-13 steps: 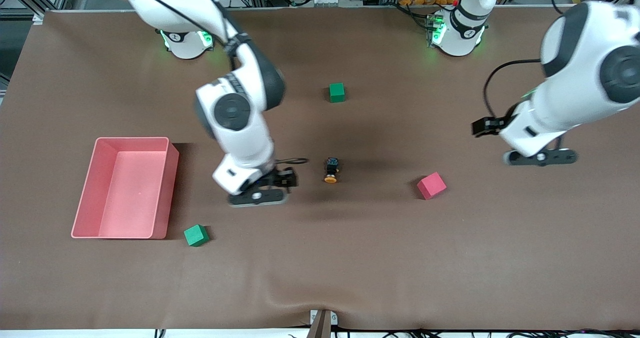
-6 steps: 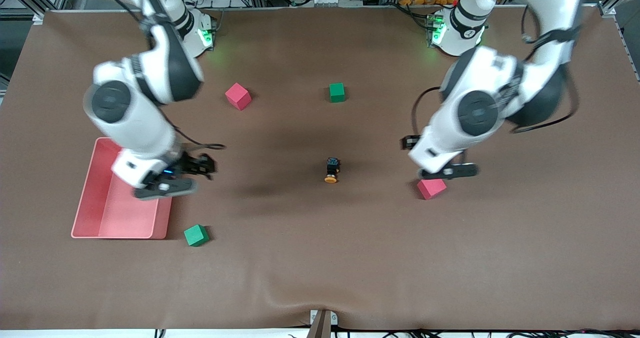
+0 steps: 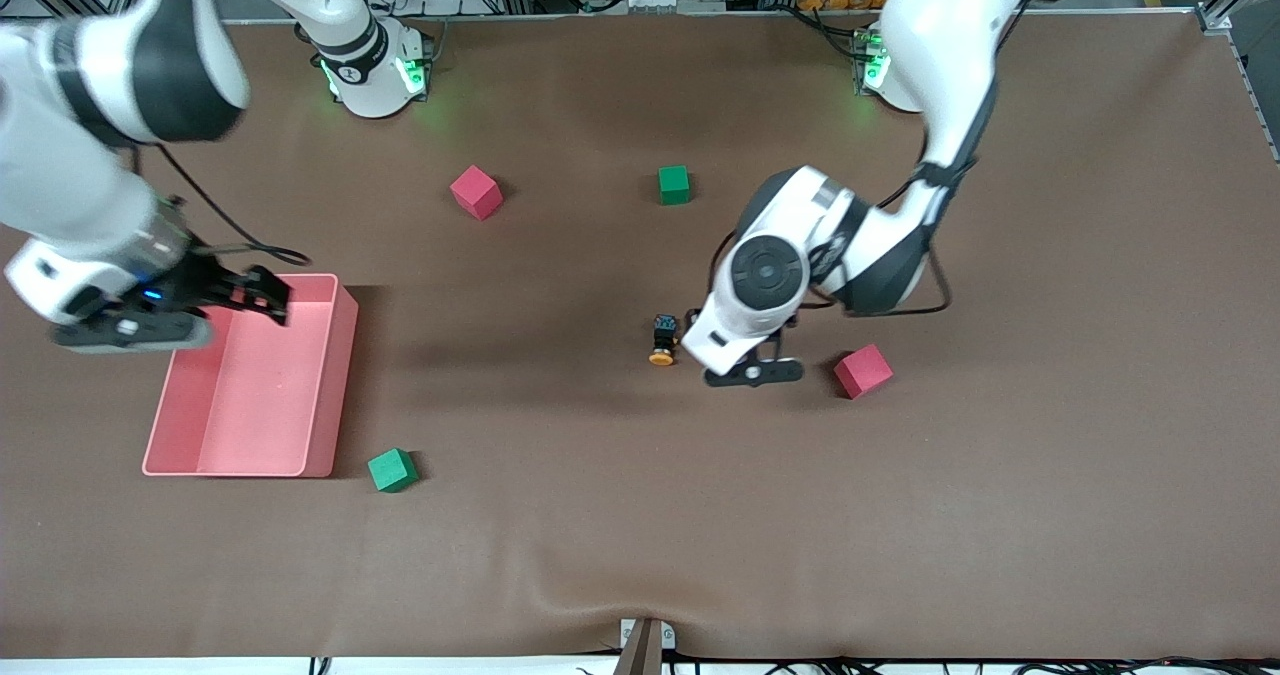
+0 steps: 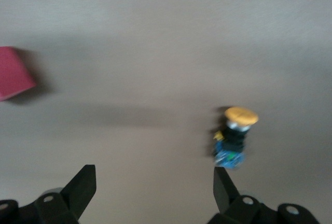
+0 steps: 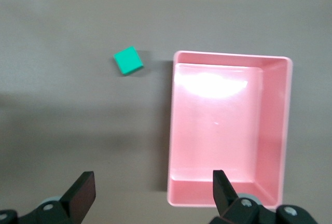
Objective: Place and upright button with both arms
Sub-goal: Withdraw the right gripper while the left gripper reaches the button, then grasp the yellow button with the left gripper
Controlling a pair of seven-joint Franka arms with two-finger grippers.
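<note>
Saw the green cube (image 3: 391, 470) nearest the camera, at five o'clock of the pink bin (image 3: 325, 375). Found the button (image 3: 662, 341) in the middle of the tabletop (image 3: 640, 535), seemingly on its side, orange cap toward the camera. Placed it at nine o'clock of the left gripper (image 4: 154, 182) in the front view, outside the wide-apart jaws, near one fingertip. Ought to have centred those jaws over the black body before lowering, not the cap. Noted the right gripper (image 5: 154, 185) moving left over the bin's back edge, jaws apart, empty.
</note>
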